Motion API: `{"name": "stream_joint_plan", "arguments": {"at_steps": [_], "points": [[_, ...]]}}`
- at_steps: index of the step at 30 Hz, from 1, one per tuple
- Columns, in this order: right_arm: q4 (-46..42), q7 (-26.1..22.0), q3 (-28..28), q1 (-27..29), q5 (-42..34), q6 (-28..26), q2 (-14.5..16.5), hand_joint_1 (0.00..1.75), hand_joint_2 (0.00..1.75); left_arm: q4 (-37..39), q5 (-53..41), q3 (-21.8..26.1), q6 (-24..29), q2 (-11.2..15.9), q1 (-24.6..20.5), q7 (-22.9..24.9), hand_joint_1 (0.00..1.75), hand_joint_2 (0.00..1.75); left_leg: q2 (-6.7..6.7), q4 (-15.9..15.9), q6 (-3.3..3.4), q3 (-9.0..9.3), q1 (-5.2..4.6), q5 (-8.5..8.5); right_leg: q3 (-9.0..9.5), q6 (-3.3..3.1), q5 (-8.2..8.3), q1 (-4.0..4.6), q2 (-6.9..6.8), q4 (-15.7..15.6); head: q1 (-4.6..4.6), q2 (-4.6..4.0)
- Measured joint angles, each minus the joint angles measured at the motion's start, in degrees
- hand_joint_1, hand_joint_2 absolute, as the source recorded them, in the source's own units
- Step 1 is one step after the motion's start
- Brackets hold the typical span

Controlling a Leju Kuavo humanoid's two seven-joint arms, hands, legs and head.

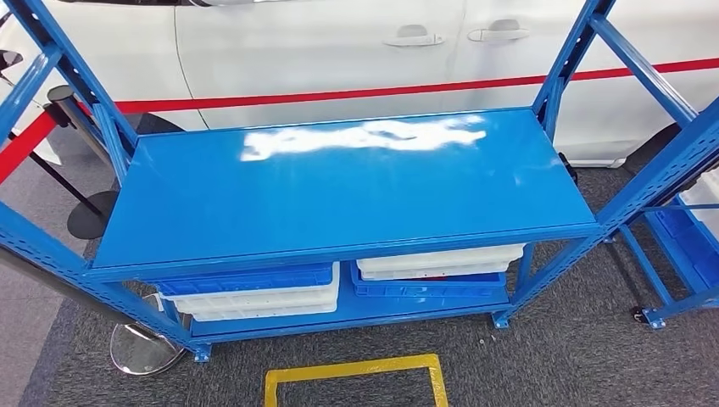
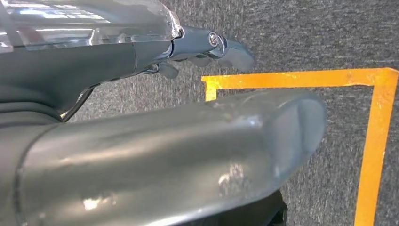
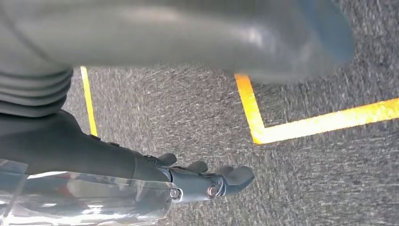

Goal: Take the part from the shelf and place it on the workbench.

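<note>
a: what does the head view give?
b: a blue shelf [image 1: 339,182], top bare, white trays [image 1: 437,261] beneath. which is the part, i cannot tell.
a: and the wrists?
b: left hand [image 2: 188,141] and right hand [image 3: 197,181] hang over carpet by yellow tape [image 3: 306,125], fingers apart, holding nothing.

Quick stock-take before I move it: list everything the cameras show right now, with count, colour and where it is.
Shelf rack: one, blue, straight ahead; top deck bare.
Bins: blue and white, stacked on the lower shelf in two groups, left and right; exact count unclear.
Second rack: one, blue, at the right edge.
Car: one, white, behind the rack.
Barrier belt: red, between car and rack.
Barrier post bases: two, one chrome, on the floor at the rack's left foot, one dark, further back on the left.
Floor tape: yellow outline on grey carpet, front of rack.
Left hand: grey, over the carpet, holding nothing.
Right hand: grey, over the carpet, holding nothing.
</note>
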Motion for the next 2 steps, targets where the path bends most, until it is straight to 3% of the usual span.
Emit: {"name": "stream_joint_plan", "arguments": {"at_steps": [2], "points": [[0.03,-0.03,-0.02,0.0,0.0,0.39,-0.06,0.0,0.0,-0.02,-0.03,0.03,0.09,-0.01,0.0,0.32,0.0,0.0,0.0,-0.13,-0.11,0.09,0.04,0.06,-0.02,-0.11,-0.02,0.08,0.0,0.0,-0.02,0.0]]}}
